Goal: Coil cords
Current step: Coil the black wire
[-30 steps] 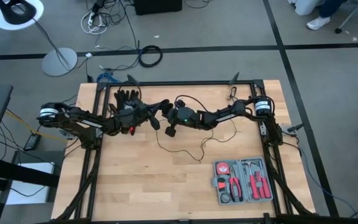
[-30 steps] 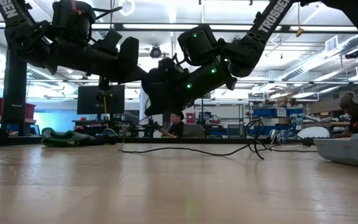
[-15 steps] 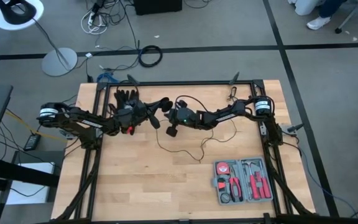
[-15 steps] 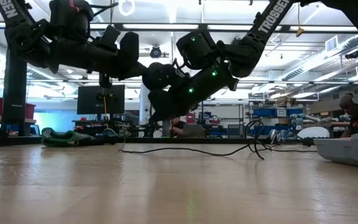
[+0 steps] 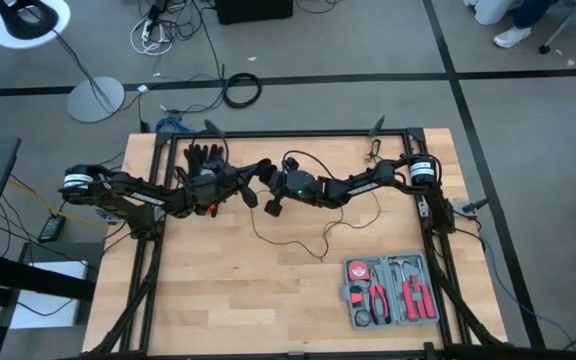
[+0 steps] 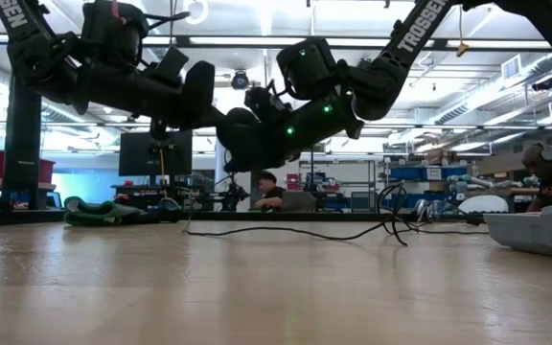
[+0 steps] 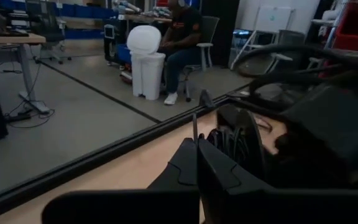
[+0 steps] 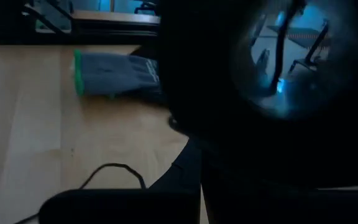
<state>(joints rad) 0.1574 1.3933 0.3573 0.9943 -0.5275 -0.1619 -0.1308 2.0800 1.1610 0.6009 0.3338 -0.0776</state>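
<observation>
Two grippers are met above the far-middle of the table (image 5: 218, 290), both raised off the wood as the low view shows. The left gripper (image 5: 264, 170) is seen with its fingers (image 7: 194, 163) pressed together. The right gripper (image 5: 268, 183) is also read as closed, though its fingers are hidden by a dark round shape that fills the right wrist view; whether that shape is the disc, or whether anything is held, cannot be told.

Most of the cord (image 5: 298, 243) is left loose on the table, trailing in slack bends from under the grippers toward the tool case (image 5: 392, 291) and up past the right arm. In the low view it is seen lying flat (image 6: 295, 233) with a small raised loop at its right end. A glove (image 5: 204, 156) lies just behind the left arm, also seen in the right wrist view (image 8: 114, 76).

Little coiling is judged done. For the step in hand, the wire should be fed in short, even turns, with one end kept pinned while the other arm gathers slack. Tension should be kept low so the thin wire is not kinked or pulled out. The trailing length should be kept clear of the tool case and glove, where a snag is likely.
</observation>
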